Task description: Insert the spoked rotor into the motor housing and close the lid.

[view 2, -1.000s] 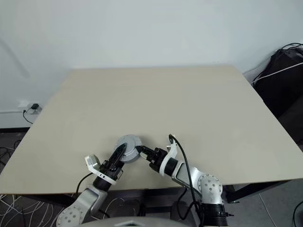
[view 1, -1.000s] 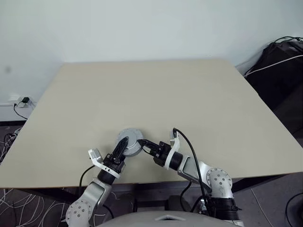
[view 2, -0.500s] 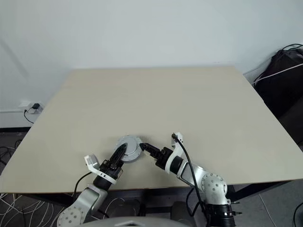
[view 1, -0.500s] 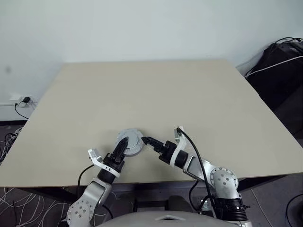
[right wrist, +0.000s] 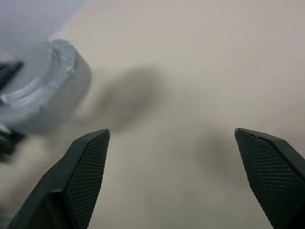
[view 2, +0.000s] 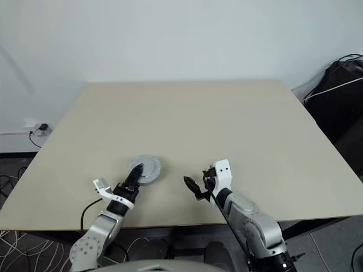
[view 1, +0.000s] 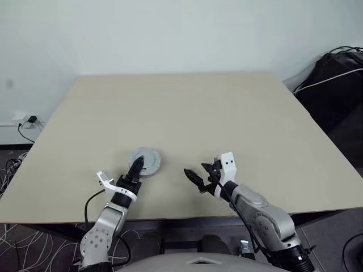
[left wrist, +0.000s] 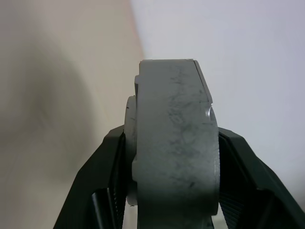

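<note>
Closed motor, one pinch away from a slip

Left fingers (view 1: 136, 168) clamp the lid (view 1: 145, 161) and motor housing stack edge-on at the table's (view 1: 227, 113) near left; right fingers (view 1: 193, 178) gape wide, empty, well apart. That narrow grip could let it twist free.

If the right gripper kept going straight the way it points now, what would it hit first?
Probably the bare table: the open right gripper points forward-left and slightly down. The closed motor assembly, held by the left gripper, lies further left; depth is unclear.

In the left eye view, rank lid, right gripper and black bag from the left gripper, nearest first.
1. lid, held in the left gripper.
2. right gripper, open, to its right.
3. black bag, beyond the table's right edge.
</note>
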Controlling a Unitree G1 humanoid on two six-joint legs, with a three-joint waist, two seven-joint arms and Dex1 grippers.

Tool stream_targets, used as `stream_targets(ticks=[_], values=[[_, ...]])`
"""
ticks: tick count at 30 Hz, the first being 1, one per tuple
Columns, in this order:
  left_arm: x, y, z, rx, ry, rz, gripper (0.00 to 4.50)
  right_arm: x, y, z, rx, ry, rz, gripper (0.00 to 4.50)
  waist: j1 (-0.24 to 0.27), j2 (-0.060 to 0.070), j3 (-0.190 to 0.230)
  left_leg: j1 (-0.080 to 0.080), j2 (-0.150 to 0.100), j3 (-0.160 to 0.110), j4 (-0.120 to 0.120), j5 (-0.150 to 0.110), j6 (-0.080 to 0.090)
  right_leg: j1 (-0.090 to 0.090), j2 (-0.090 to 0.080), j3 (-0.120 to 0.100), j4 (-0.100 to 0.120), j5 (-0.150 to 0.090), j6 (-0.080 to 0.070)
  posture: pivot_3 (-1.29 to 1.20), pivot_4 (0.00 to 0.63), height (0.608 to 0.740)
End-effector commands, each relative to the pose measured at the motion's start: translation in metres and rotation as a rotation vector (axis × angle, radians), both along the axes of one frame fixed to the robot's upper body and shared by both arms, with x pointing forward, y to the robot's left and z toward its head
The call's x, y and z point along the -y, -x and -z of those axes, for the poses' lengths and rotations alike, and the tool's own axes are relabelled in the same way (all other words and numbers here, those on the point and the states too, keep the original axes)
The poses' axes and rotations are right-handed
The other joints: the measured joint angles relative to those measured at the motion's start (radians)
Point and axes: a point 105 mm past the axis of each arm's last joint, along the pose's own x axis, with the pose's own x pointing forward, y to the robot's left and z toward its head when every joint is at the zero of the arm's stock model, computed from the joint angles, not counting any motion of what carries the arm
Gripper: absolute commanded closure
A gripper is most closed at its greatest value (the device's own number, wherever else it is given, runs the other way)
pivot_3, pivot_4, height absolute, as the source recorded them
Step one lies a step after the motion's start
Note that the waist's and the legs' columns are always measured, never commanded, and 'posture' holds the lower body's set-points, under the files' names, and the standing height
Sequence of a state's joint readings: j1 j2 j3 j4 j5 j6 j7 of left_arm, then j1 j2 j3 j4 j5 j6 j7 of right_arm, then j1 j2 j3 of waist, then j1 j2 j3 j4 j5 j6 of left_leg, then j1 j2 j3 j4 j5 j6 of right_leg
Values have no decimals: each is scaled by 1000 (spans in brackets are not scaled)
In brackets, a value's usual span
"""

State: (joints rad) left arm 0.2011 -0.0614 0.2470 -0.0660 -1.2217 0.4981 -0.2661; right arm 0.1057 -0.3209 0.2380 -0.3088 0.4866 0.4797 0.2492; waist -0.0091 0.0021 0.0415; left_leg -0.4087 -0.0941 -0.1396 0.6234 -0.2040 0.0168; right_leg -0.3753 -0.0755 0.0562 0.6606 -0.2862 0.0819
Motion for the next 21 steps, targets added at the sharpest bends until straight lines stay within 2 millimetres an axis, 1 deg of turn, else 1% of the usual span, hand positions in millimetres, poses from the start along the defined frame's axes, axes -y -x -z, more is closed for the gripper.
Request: stream_targets(ticks=[1, 3, 5, 7, 9, 11, 14, 16, 21], values=[[-21, -21, -14, 40, -20, -136, 2406, -1, -6, -26, 283, 88, 16, 0, 1, -1, 0, 0, 0, 0, 0, 0, 0, 0, 0, 0, 0, 1, 2, 0, 0, 740], [-31, -28, -14, 33, -48, -168, 2406, -1, -4, -25, 317, 107, -10, 0, 3, -2, -1, 0, 0, 0, 2, 0, 0, 1, 1, 0, 0, 0, 3, 0, 0, 740], [-38, -35, -18, 50, -65, -179, 2406, 4, -2, -21, 346, 141, -15, 0, 4, -5, -2, 0, 0, 0, 3, 0, 0, 2, 1, 0, 0, 0, 3, 0, 0, 740], [-46, -43, -20, 42, -89, -194, 2406, 11, -1, -13, 338, 163, 2, 0, 8, -7, -2, 0, 0, 0, 4, 1, 1, 3, 1, 0, -1, 1, 2, 0, 0, 740], [-50, -49, -20, 35, -100, -198, 2406, 14, 0, -10, 332, 157, 6, 0, 13, -8, -3, 0, 0, 0, 4, 1, 1, 3, 1, 0, 0, 2, 0, 0, 0, 740], [-54, -58, -20, 22, -128, -197, 2406, 16, 2, -8, 339, 168, 2, 0, 17, -8, -3, 1, 0, 0, 4, 2, 1, 3, 1, 0, 0, 3, -2, 0, 0, 740], [-53, -71, -24, 39, -158, -172, 2406, 19, 5, -7, 319, 141, 15, 0, 24, -9, -3, 1, 0, 0, 4, 3, 0, 3, 2, 0, 1, 4, -2, 0, 0, 740], [-53, -84, -26, 30, -171, -171, 2406, 20, 7, -6, 317, 134, 17, 0, 29, -9, -3, 1, 0, -1, 4, 3, 1, 4, 2, 0, 1, 5, -3, 0, 0, 740], [-54, -113, -26, -7, -204, -183, 2406, 22, 10, -3, 300, 122, 29, 0, 32, -10, -3, 1, 0, -1, 4, 7, 1, 4, 3, 0, 0, 7, 0, 0, 0, 740]])
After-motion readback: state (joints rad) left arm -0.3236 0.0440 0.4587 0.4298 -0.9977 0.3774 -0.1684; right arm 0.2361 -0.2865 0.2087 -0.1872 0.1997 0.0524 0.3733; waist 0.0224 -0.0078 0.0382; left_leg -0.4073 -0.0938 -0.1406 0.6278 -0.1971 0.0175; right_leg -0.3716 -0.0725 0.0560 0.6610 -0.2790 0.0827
